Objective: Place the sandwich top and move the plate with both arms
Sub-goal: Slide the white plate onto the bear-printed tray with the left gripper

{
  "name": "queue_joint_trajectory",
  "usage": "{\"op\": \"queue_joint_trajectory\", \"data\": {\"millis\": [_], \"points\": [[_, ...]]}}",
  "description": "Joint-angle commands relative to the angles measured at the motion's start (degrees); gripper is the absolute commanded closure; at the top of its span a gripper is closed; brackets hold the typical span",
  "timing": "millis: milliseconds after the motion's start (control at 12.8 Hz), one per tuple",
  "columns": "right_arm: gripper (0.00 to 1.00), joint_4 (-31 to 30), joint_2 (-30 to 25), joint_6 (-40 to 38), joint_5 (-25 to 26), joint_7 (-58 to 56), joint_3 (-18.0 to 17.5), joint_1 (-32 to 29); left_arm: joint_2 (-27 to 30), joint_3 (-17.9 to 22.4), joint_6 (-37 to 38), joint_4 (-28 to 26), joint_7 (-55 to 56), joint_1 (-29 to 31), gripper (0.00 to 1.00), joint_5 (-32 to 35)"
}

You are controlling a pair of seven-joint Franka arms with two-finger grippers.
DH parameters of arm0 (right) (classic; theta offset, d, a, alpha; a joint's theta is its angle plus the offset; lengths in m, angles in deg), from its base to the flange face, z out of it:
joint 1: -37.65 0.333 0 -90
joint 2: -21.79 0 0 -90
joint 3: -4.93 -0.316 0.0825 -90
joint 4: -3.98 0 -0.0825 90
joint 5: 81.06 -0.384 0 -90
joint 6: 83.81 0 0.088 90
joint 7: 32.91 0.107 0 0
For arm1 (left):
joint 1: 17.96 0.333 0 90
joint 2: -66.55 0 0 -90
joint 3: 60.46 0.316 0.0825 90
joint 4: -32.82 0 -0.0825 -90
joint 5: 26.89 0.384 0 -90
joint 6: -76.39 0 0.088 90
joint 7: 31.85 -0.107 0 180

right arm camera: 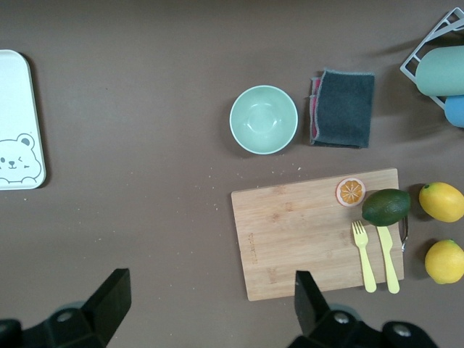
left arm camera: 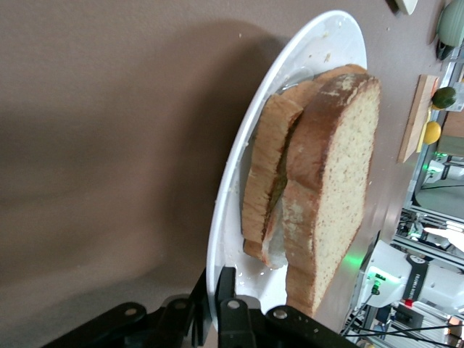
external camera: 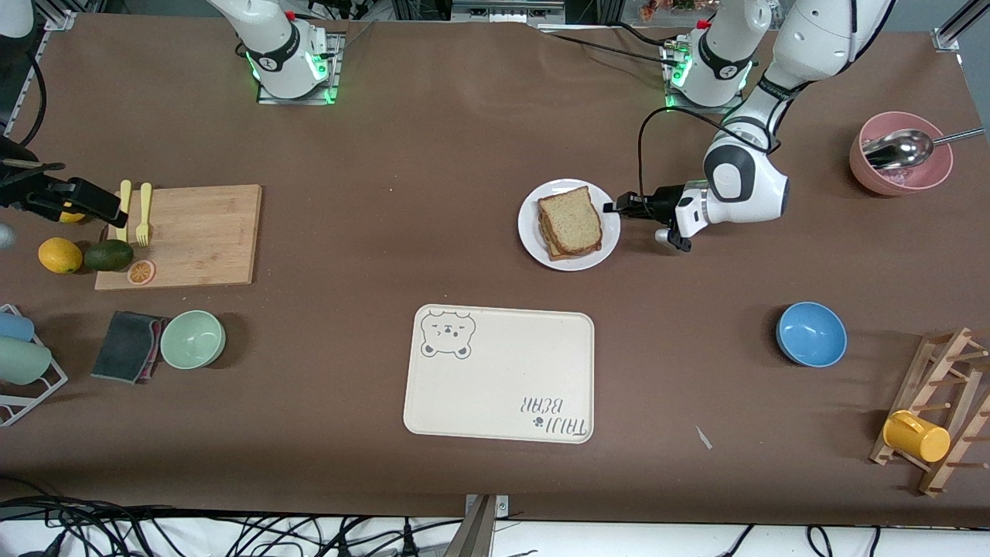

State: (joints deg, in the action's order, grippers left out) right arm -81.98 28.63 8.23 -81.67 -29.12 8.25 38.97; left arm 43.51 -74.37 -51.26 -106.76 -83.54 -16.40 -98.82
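1. Brown table covering (external camera: 433,139) runs under everything; near its middle sits the white plate (external camera: 530,232), with the sandwich top (external camera: 571,219) lying on the stacked slices upon it.
2. My left gripper (external camera: 612,206) is at the plate's rim on the left arm's end, fingers (left arm camera: 228,319) clenched on that rim.
3. Nearer the front camera than the plate lies the cream bear tray (external camera: 503,387), well apart from it.
4. My right gripper (right arm camera: 206,301) waits high over the wooden cutting board (right arm camera: 304,232), fingers spread wide and holding nothing.
5. On that board lie a yellow fork, a yellow knife, an avocado (right arm camera: 386,206) and an orange slice (right arm camera: 351,191).
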Motion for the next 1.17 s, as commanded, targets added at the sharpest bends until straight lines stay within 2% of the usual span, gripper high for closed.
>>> {"op": "queue_joint_trajectory", "data": {"millis": [0, 391, 782, 1094], "points": [[0.0, 0.7, -0.3, -0.6, -0.5, -1.2, 0.1, -0.4, -0.9, 0.3, 1.3, 2.4, 0.2, 1.4, 1.0, -1.1], [0.0, 0.7, -0.2, -0.1, -0.7, -0.4, -0.1, -0.2, -4.6, 0.4, 1.3, 11.9, 5.4, 1.2, 1.0, -3.4], [0.0, 0.7, -0.2, 0.1, -0.6, 0.0, -0.4, 0.2, -6.2, 0.3, 2.3, 18.4, 8.7, 0.5, 1.0, -6.3], [0.0, 0.7, -0.1, 0.5, -0.6, 0.1, -0.5, 0.5, -9.8, 0.3, 3.8, 27.6, 11.8, -1.0, 1.0, -9.1]]}}
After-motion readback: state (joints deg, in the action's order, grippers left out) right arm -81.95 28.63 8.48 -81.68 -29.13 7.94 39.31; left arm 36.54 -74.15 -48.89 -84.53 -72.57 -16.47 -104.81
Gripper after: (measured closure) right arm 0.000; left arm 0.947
